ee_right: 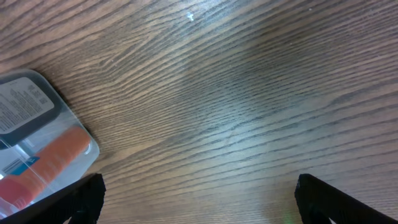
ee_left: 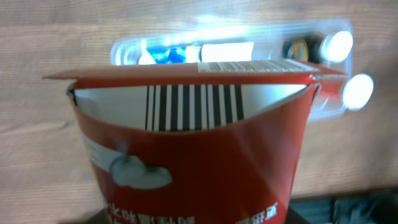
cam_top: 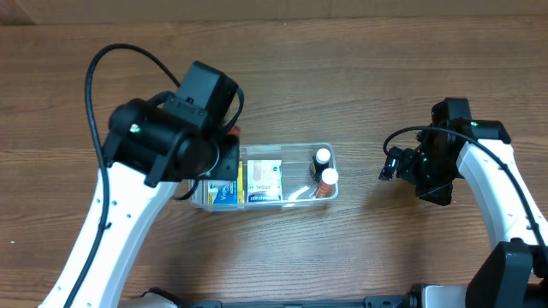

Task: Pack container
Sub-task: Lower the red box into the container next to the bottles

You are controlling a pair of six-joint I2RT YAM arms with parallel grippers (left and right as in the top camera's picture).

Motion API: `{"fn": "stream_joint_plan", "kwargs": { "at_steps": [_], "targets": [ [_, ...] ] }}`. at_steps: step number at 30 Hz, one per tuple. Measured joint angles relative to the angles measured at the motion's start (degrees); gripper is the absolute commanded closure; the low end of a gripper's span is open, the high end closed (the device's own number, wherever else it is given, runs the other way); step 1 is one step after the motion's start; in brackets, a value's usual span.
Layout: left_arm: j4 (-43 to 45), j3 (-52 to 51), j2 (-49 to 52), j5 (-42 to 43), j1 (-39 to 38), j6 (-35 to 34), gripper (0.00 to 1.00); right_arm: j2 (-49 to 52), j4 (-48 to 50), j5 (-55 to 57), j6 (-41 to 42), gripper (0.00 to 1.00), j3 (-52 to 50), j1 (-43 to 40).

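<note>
Red box (ee_left: 199, 168): pinched by the left gripper (cam_top: 221, 161), as far as we can judge. It hangs right in front of the wrist camera with a flap lifted and a barcode showing, and the fingers themselves are hidden behind it.
Container (cam_top: 330, 152): sits mid-table, long side running left to right, with the left arm over its left end.
Already inside: 2 white-capped bottles (cam_top: 323, 156) at the right end and 2 blue-and-white cartons (cam_top: 264, 180) across the middle and left.
Step in hand: we reckon it's the carry-and-drop of the red box, which is held over the container and not yet in.
Next move: it needs a free slot and we see a gap between the cartons and the bottles. So it probably goes down into that gap, lowering first and letting go after.
Right gripper (ee_right: 199, 208): fingers spread wide with nothing between them, parked over bare table (ee_right: 236, 93) just beside the container's right end.
Hard to make out: the arm covers the container's left end from overhead, and the print on the red box is blurry. We can't tell if the box clears the rim or touches it.
</note>
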Motion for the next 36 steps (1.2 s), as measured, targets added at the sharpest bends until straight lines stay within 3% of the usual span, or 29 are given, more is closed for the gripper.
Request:
{"fn": "stream_joint_plan", "kwargs": {
  "at_steps": [7, 15, 25, 30, 36],
  "targets": [
    [13.7, -4.5, 8.2, 2.9, -3.4, -3.1, 0.64, 0.0, 0.0, 0.0, 0.0, 0.0, 0.0, 0.0],
    [18.1, -5.2, 23.9, 6.7, -9.1, -4.4, 0.59, 0.0, 0.0, 0.0, 0.0, 0.0, 0.0, 0.0],
    [18.3, -5.2, 29.0, 10.1, -10.3, -5.4, 0.58, 0.0, 0.0, 0.0, 0.0, 0.0, 0.0, 0.0],
    [18.2, -5.2, 29.2, 10.8, -11.0, -5.8, 0.25, 0.0, 0.0, 0.0, 0.0, 0.0, 0.0, 0.0],
    [17.1, -5.2, 29.2, 11.2, -11.4, -5.6, 0.21, 0.0, 0.0, 0.0, 0.0, 0.0, 0.0, 0.0]
  ]
}}
